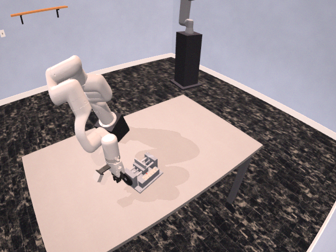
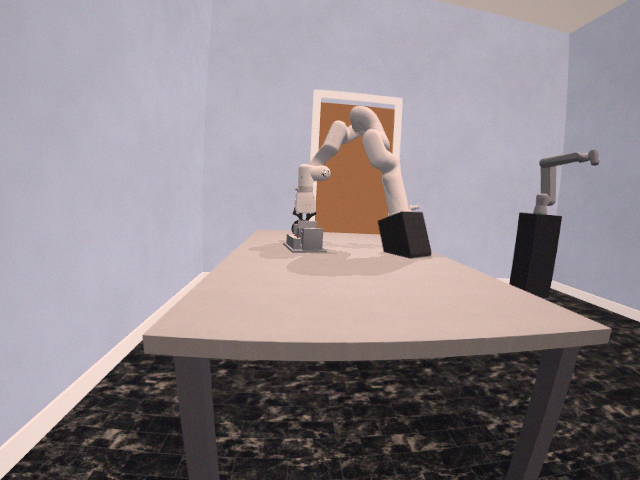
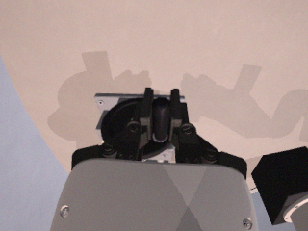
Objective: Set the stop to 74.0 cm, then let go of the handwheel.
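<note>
Handwheel [image 1: 126, 179] [image 2: 296, 222] [image 3: 110, 120] is standing at the end of the grey fixture [image 1: 131, 176] [image 2: 312, 239] [image 3: 107, 102]; your gripper [image 1: 116, 179] [image 2: 304, 217] [image 3: 162, 99] is closing narrowly on its handle [image 3: 161, 117], so pulling sideways while releasing could be spoiling your setting.

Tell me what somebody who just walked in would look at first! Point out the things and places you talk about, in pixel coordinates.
Probably the big white robot arm [image 1: 78, 100] [image 2: 392, 186], bending high over the table [image 1: 217, 140] [image 2: 361, 299] from its black block [image 1: 121, 128] [image 2: 405, 235]. Next, maybe the little gray machine [image 1: 139, 176] [image 2: 312, 239] on the tabletop, where the gripper [image 1: 116, 179] [image 3: 162, 99] is shut on the handle [image 3: 161, 117] of a black wheel [image 1: 126, 179] [image 3: 110, 117]. Behind the arm in the exterior view, a bright orange-brown door [image 2: 346, 180] stands out against pale blue walls.
</note>
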